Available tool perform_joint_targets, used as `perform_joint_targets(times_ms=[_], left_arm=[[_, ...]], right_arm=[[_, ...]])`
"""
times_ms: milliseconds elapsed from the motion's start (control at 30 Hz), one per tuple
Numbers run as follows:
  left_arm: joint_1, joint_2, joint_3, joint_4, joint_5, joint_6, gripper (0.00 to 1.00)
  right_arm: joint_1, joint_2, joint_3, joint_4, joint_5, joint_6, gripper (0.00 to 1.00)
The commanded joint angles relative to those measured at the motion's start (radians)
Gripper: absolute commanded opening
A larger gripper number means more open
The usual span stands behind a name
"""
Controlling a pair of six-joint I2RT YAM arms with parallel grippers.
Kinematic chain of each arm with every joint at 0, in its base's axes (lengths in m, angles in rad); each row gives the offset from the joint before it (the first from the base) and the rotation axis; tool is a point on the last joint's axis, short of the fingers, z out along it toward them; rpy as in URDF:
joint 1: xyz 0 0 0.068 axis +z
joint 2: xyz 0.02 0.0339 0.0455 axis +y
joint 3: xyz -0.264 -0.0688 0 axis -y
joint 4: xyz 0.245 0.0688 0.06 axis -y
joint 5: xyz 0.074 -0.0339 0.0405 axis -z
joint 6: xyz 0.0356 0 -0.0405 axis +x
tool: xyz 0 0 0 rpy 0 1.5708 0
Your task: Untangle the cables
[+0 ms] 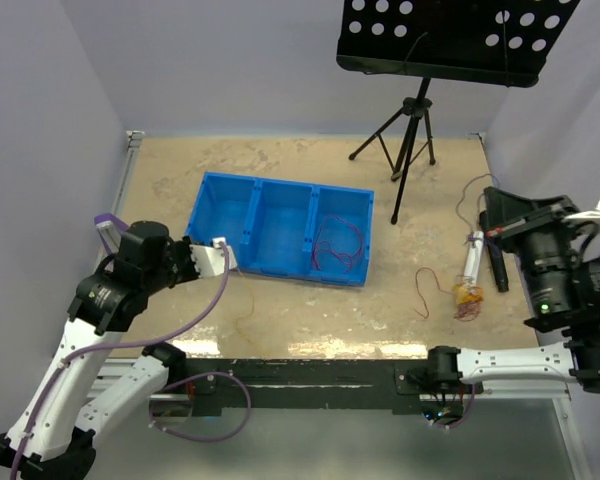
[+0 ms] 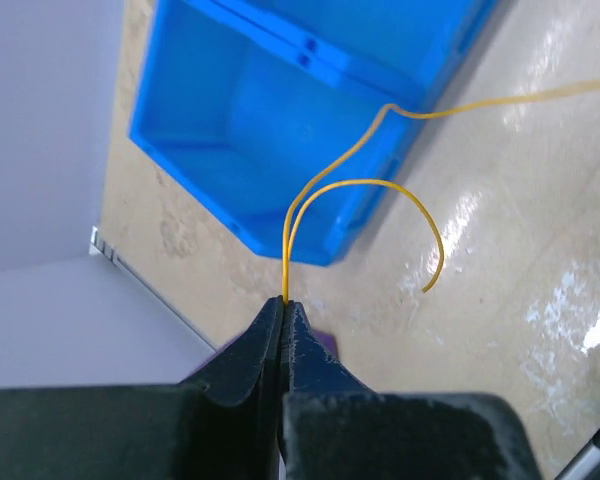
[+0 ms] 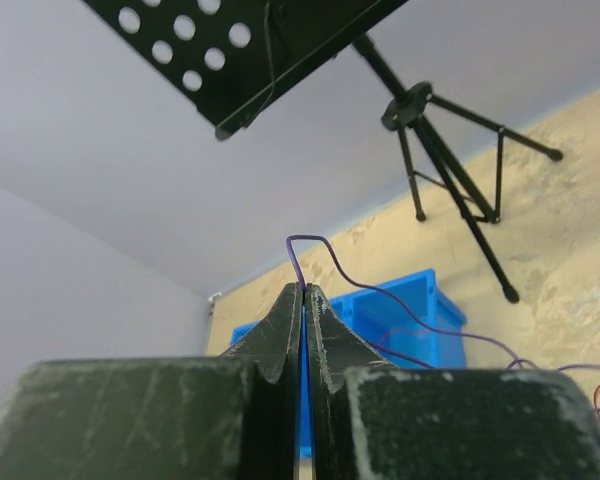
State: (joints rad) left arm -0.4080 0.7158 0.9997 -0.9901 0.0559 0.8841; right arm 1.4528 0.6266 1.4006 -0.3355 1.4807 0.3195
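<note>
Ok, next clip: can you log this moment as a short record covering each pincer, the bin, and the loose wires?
left pincer: shut on a yellow wire, near the left end of the blue bin
right pincer: shut on a purple wire, held up off the table
blue bin: three compartments, a red wire in the right one
tangle: small red and yellow bunch on the table, right side
task: not finished

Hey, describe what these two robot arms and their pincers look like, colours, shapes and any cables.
The left arm and right arm have white links with black joints. A thick lilac cable loops along the left arm. The left pincer and right pincer each have two black, grainy fingers tapering to narrow tips.
</note>
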Motion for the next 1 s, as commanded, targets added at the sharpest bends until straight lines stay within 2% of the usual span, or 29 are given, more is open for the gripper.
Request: perform_joint_targets(times_ms=[0, 233, 367, 467, 567, 833, 967], left_arm=[[0.001, 0.031, 0.151, 0.062, 0.084, -0.092, 0.0], [0.001, 0.056, 0.319, 0.33, -0.005, -0.192, 0.0], [0.001, 0.122, 0.448, 0.412, 0.001, -0.249, 0.0], [0.001, 0.178, 0.49, 0.473, -0.028, -0.263, 0.0], [0.001, 0.22, 0.462, 0.531, -0.083, -0.255, 0.0], [0.001, 0.234, 0.222, 0.737, -0.198, -0.186, 0.0], [0.008, 0.263, 0.171, 0.791, -0.24, -0.166, 0.0]], right_arm=[[0.001, 0.14, 0.043, -0.174, -0.046, 0.22, 0.0], [0.001, 0.19, 0.037, -0.128, -0.08, 0.23, 0.0], [0.003, 0.174, -0.011, -0.096, -0.118, 0.245, 0.0], [0.001, 0.189, -0.041, -0.125, -0.157, 0.308, 0.0], [0.001, 0.211, -0.055, -0.18, -0.189, 0.404, 0.0], [0.001, 0.165, -0.123, -0.174, -0.24, 0.452, 0.0], [0.003, 0.139, -0.121, -0.226, -0.24, 0.5, 0.0]])
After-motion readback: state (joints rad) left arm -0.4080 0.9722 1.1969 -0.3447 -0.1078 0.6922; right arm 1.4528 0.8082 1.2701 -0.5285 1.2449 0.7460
